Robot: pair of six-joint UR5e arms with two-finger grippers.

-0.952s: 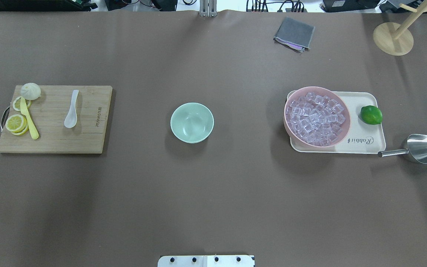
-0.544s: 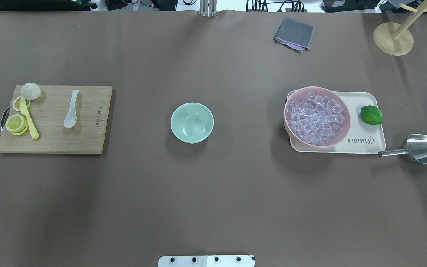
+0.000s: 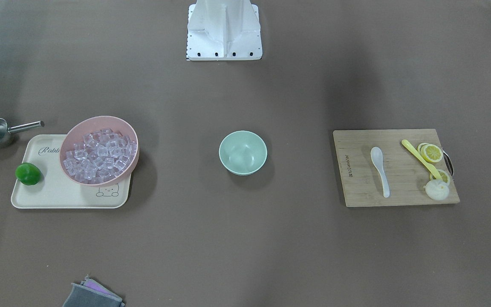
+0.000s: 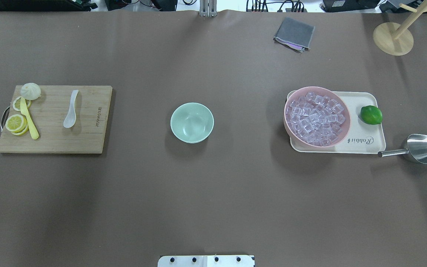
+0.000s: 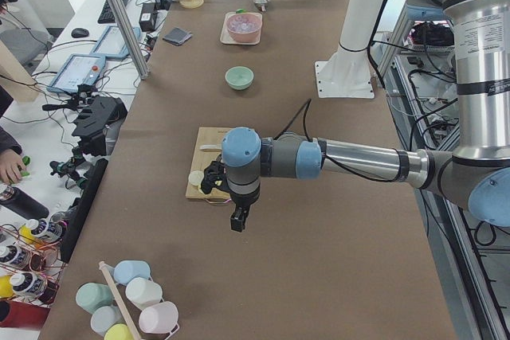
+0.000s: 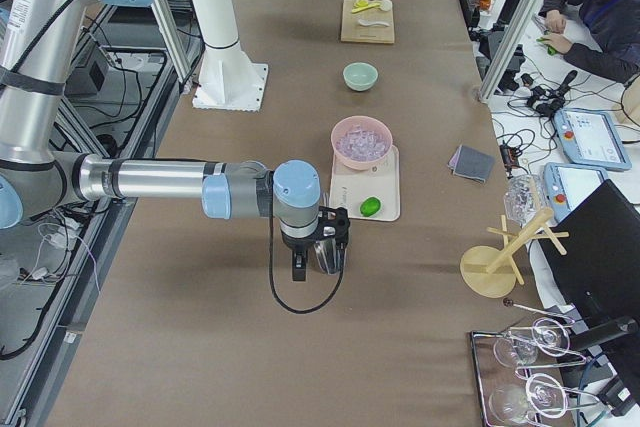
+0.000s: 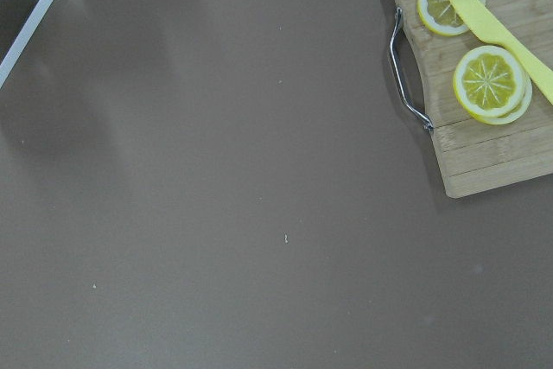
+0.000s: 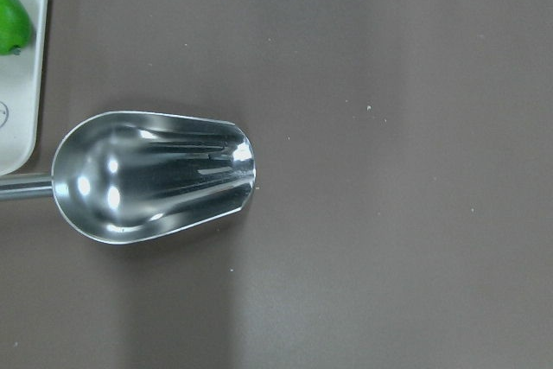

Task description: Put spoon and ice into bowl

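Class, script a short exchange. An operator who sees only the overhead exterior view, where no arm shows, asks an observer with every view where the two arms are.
Operator: My overhead view shows no arm at all. Where is the left one?
Observer: The exterior left view shows the left gripper hanging above the table, just off the metal-handle end of the cutting board.
Operator: And the right one?
Observer: The exterior right view shows the right gripper hanging above the table beside the steel scoop.
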